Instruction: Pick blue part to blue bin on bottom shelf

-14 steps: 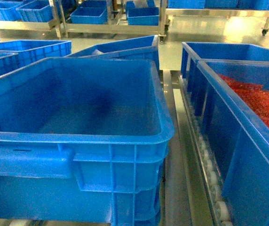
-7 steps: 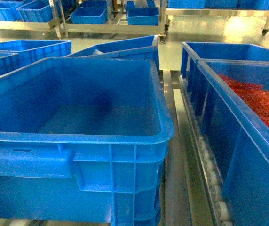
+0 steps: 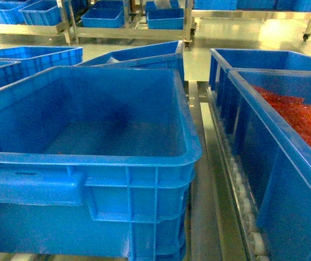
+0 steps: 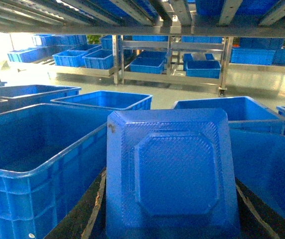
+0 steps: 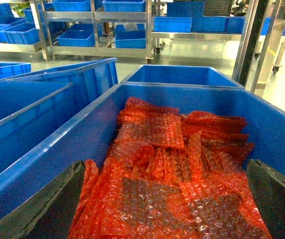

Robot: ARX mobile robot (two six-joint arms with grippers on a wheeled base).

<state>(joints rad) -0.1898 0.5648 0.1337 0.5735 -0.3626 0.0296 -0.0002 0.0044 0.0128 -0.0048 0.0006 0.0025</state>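
our left jaws are clamped on the blue part (image 4: 172, 174), just beside the blue bin (image 3: 90, 157). right jaws sit wide apart over red bubble wrap (image 5: 172, 189).

A warehouse or factory floor: blue crates (image 3: 90, 157) on steel roller racks (image 3: 237, 185), more shelving (image 4: 172, 74) behind

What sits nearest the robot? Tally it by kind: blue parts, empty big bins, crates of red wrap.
blue part: 1
blue bin, empty: 2
crate of red bubble wrap: 1
Total: 4
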